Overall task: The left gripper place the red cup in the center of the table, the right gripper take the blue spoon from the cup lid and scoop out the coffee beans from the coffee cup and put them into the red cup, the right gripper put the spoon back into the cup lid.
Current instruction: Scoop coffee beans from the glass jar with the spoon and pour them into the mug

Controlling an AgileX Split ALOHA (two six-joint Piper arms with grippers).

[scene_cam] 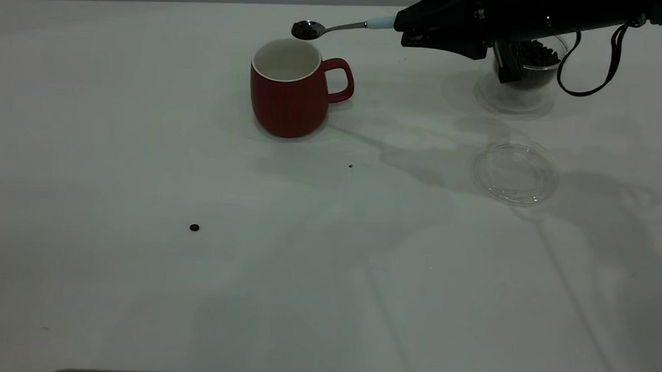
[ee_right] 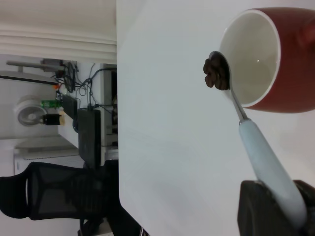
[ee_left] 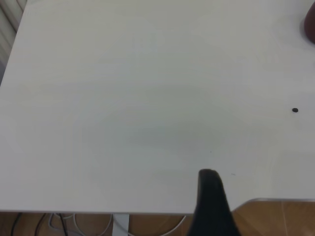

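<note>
The red cup (scene_cam: 290,97) stands upright on the white table (scene_cam: 115,143), its handle towards the right arm. My right gripper (scene_cam: 408,27) is shut on the pale handle of the blue spoon (scene_cam: 343,26). It holds the spoon level, with the bowl full of coffee beans (scene_cam: 304,31) just above the cup's far rim. The right wrist view shows the spoon (ee_right: 266,157), its beans (ee_right: 215,73), the cup (ee_right: 290,59) and the gripper (ee_right: 285,206). The glass coffee cup (scene_cam: 522,88) with beans stands behind the right arm. The cup lid (scene_cam: 515,171) lies empty. My left gripper (ee_left: 210,196) hangs by the table's near edge.
One loose bean (scene_cam: 194,227) lies on the table in front of the red cup, and it also shows in the left wrist view (ee_left: 295,110). A small dark speck (scene_cam: 350,166) lies near the middle. A black cable (scene_cam: 592,80) hangs from the right arm.
</note>
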